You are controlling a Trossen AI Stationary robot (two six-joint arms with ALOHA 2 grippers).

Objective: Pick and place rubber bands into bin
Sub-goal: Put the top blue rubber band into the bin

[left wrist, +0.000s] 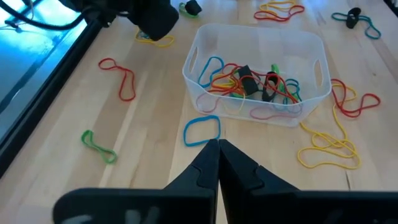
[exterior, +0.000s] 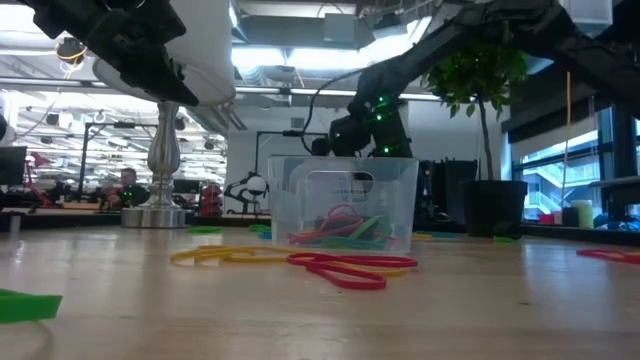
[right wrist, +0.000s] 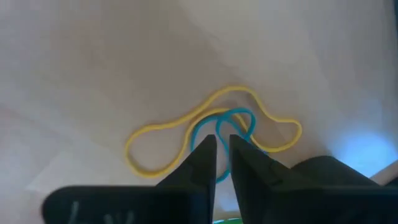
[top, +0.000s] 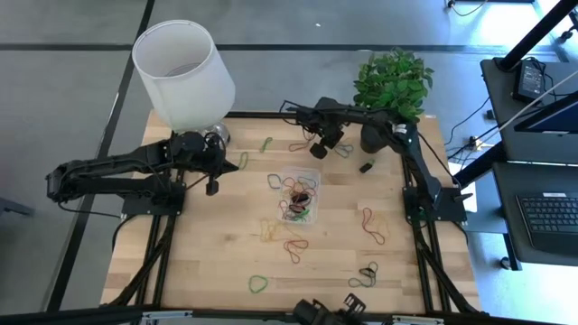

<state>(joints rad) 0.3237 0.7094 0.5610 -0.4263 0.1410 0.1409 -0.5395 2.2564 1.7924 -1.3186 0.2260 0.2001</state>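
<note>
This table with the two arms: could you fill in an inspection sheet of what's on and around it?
Surface: pale wooden table.
Job's things: clear plastic bin holding several coloured rubber bands; more bands scattered on the wood.
Clutter: white lampshade, green potted plant, small black block.
Grippers: left gripper shut, empty; right gripper slightly parted over a yellow band and a blue band.
Cables: black wire along right arm.
Surroundings: desk, keyboard.

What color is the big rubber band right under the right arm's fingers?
Yellow rubber band, with a smaller blue one lying over it; right wrist view shows it best.
</note>
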